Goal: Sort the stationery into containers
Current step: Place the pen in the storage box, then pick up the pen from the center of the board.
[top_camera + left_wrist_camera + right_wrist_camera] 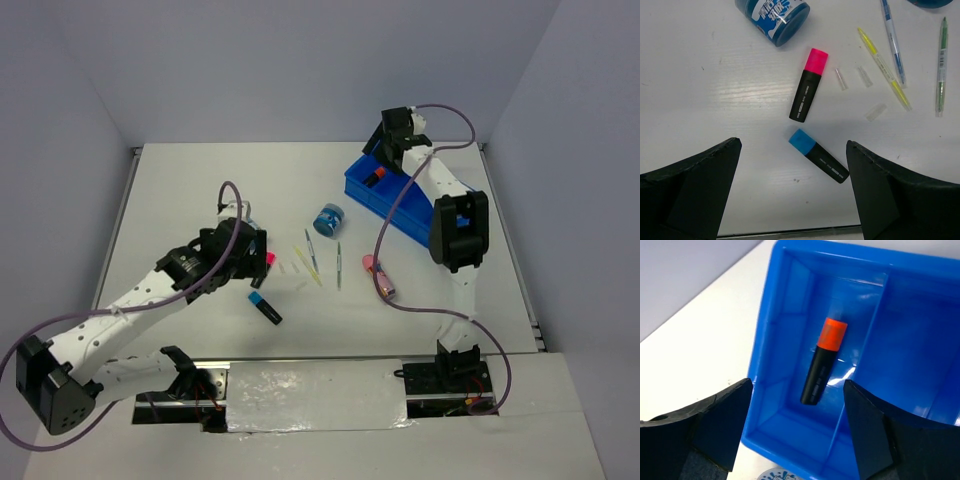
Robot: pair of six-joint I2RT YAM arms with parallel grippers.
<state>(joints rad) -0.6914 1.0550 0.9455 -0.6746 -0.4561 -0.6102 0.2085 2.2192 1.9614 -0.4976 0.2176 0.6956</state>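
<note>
My left gripper is open and empty, above a blue-capped highlighter and a pink-capped highlighter lying on the table. A round blue tub lies beyond them, and a second tub stands mid-table. Thin pens, blue, yellow and green, lie to the right with tiny clear pieces. A pink-gold cylinder lies near the right arm. My right gripper is open above the blue tray, where an orange-capped highlighter lies in one corner compartment.
The tray sits at the back right, partly under the right arm. The right arm's cable loops over the table beside the cylinder. Grey walls enclose the table on three sides.
</note>
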